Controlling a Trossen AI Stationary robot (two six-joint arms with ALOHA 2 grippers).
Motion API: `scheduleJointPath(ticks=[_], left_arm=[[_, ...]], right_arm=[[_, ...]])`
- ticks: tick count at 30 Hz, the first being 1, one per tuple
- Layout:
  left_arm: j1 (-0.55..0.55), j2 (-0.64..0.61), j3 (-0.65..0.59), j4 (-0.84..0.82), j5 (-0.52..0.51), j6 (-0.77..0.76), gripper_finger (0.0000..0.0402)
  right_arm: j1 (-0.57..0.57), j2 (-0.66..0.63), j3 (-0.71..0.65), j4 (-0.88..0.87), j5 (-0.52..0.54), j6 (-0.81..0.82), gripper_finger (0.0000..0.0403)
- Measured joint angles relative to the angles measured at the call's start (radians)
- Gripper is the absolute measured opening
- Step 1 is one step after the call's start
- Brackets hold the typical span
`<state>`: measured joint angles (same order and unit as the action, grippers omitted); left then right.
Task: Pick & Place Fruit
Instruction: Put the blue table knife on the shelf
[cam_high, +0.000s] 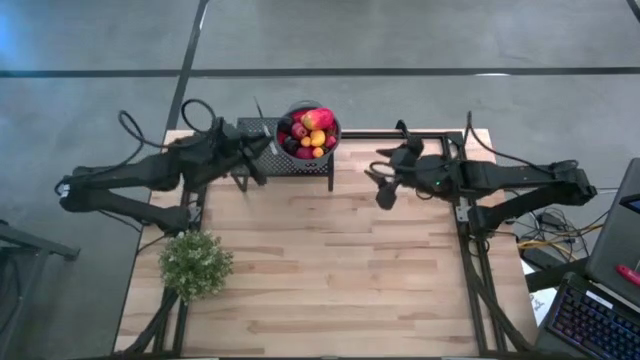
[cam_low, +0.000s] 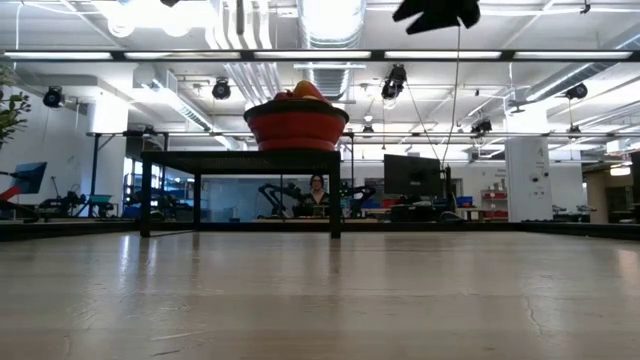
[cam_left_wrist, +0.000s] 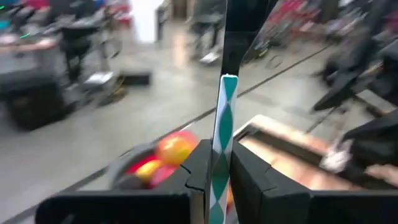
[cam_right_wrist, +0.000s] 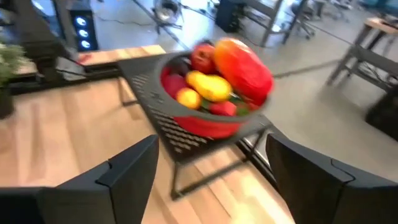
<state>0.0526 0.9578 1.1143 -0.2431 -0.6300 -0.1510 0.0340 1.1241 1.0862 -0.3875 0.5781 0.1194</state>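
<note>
From the overhead camera I see the fruit (cam_high: 309, 133) heaped in a red bowl (cam_high: 333, 137) on a small black mesh stand (cam_high: 262, 150) at the far edge of the table (cam_high: 330, 270), roughly centred. The pile is a rounded mound with no clear long axis; the one larger red piece (cam_right_wrist: 244, 65) lies tilted across the top on the side towards my right arm. From table height only the tip of the pile shows above the bowl rim, and the lower fruit are hidden inside.

My right gripper (cam_high: 383, 180) hangs above the table just right of the stand, clear of the bowl, its fingers (cam_right_wrist: 121, 171) spread wide with nothing between them. In the low view only a dark scrap of it shows at the top edge.

My left gripper (cam_high: 262, 152) sits over the left part of the stand, beside the bowl, fingers pressed together on a thin green-and-white patterned object (cam_left_wrist: 222, 140) that stands up between them; its upper end is cut off.

A bushy green plant (cam_high: 195, 263) stands near the table's left edge. The near and middle boards lie open. A person shows far behind the stand, too small to read.
</note>
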Motion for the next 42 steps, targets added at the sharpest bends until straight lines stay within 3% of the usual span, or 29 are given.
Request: scheduleJointPath(ticks=[11, 17, 21, 32, 42], left_arm=[[0.084, 0.157, 0.38, -0.695, -0.089, -0.29, 0.004], [0.13, 0.208, 0.411, -0.881, -0.088, -0.428, 0.004], [0.182, 0.229, 0.395, -1.012, -0.077, -0.537, 0.004], [0.393, 0.261, 0.309, -1.022, 0.121, -0.593, 0.004], [0.555, 0.378, 0.296, -0.976, 0.353, -0.529, 0.0039]], right_arm=[[-0.13, -0.082, 0.0, -0.14, 0.002, -0.012, 0.0314], [-0.178, -0.094, -0.001, -0.168, -0.006, -0.049, 0.0316], [-0.202, -0.095, -0.002, -0.203, -0.072, -0.049, 0.0301], [-0.207, -0.081, -0.032, -0.213, -0.116, -0.041, 0.0254], [-0.207, -0.081, -0.095, -0.212, -0.116, -0.04, 0.0227]])
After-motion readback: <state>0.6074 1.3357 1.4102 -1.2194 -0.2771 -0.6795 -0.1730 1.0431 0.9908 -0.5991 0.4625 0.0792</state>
